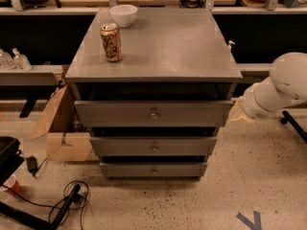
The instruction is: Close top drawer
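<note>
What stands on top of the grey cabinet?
A can and a white bowl. The top drawer has its inside hidden beneath. The gripper is beside that drawer's right end.

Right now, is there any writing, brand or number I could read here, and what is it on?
Label on the can on the cabinet top: too blurred to read.
The top drawer and the bowl: no writing.
The gripper, beside the drawer's right end: no markings visible.

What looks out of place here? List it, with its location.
The top drawer juts out, partly open, with a dark gap above its front. The gripper is beside that front's right end. The can and bowl stand upright on top; nothing spilled.
</note>
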`<state>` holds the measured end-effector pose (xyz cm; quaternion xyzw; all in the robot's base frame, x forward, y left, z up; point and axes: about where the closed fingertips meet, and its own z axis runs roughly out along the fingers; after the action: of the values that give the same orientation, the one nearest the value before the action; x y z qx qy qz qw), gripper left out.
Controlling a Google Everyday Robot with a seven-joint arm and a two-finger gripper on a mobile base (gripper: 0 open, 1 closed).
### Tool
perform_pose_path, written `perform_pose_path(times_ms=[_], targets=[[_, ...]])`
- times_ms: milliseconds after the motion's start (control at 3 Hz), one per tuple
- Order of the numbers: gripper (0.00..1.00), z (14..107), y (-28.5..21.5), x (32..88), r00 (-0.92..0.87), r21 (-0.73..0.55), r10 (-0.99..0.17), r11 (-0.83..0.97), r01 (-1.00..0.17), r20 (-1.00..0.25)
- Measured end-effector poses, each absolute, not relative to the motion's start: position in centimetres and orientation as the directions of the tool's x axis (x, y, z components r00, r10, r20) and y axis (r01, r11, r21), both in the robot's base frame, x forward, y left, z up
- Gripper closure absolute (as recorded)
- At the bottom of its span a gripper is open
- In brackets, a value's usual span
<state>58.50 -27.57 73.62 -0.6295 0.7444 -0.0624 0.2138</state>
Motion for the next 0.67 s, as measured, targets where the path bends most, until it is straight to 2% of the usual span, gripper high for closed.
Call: perform_pose_path(times_ms=[667], targets=[[1.0, 85.4, -34.7, 51.7, -0.137, -0.488, -0.964, 0.236, -0.84, -0.23]])
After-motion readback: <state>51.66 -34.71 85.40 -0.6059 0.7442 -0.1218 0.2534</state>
